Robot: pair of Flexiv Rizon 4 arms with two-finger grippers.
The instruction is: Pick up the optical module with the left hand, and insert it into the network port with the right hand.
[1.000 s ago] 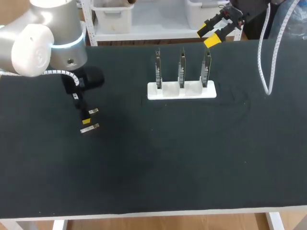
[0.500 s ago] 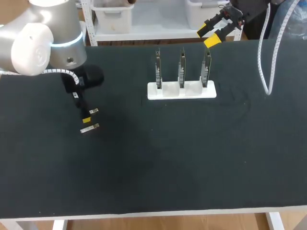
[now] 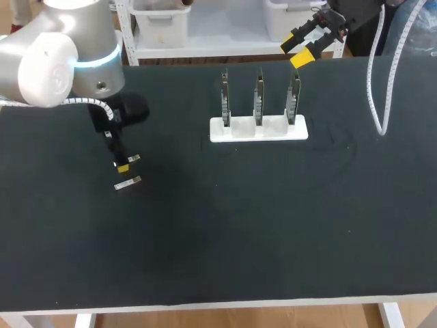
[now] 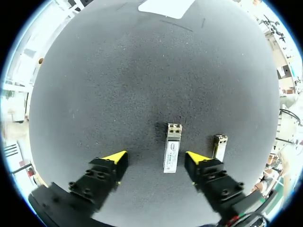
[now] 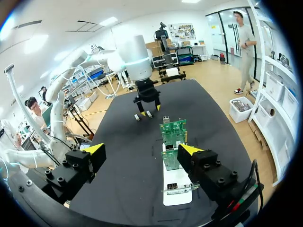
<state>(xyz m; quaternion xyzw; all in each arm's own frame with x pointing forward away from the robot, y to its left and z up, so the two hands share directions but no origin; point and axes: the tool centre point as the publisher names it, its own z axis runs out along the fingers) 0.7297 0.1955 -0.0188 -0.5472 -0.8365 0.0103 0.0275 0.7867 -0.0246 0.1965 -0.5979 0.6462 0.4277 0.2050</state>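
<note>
Two small silver optical modules lie on the black table at the left. One module lies flat between the fingers of my left gripper, which is open and touches nothing; the other module lies just outside one finger. In the head view the two modules sit under the left gripper. Three upright circuit boards with network ports stand in a white holder. My right gripper hangs open and empty behind the holder, looking down over the boards.
A white cable hangs over the table's right rear. The white holder lies under my right gripper, with the left arm further off.
The left gripper's fingers have drawn slightly closer together around the module. The right arm and both modules have stayed put.
</note>
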